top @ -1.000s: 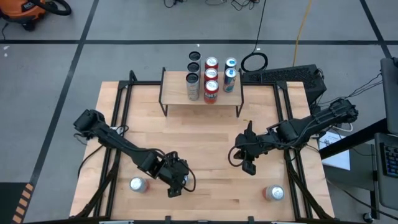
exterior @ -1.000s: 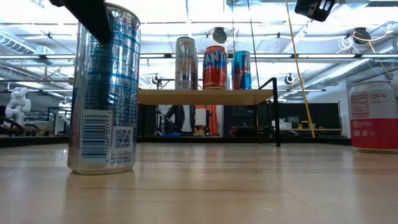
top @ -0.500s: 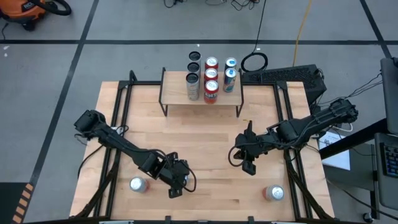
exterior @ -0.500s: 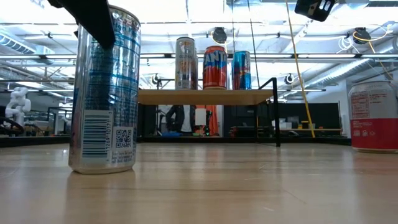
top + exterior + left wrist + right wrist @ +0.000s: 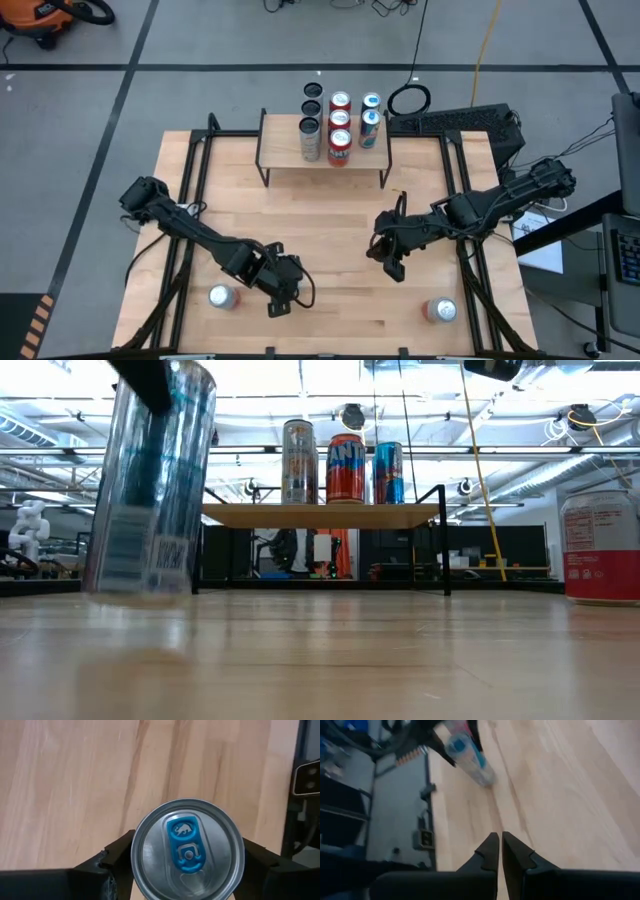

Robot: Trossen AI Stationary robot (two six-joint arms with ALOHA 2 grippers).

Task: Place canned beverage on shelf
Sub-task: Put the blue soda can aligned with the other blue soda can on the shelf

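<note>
A slim silver-and-blue can (image 5: 187, 847) hangs just above the wooden tabletop (image 5: 330, 215) near its front left, and shows large at the left of the low view (image 5: 150, 480). My left gripper (image 5: 279, 298) is shut on it. The shelf (image 5: 325, 155) stands on its thin black legs at the table's far edge, with several cans (image 5: 345, 465) upright on its top board. My right gripper (image 5: 391, 266) hovers shut over the right half of the table, touching nothing. My left gripper pinches the can's upper side wall (image 5: 136, 851) between its two fingers (image 5: 116, 854), one on each side just below the rim. The fingers come steeply from above. The can is lifted clear of the table and tilts a little, its bottom (image 5: 135, 592) free.
A silver-topped can (image 5: 221, 297) stands near the front left corner, and a red-and-white can (image 5: 441, 311) stands near the front right. Black frame rails run along both table sides. Bare wood lies between the held can and the shelf.
My left gripper has gone up with the silver-and-blue can. The can stood upright on the table before and now hangs clear of it, slightly tilted. My right gripper has tipped a little in place.
</note>
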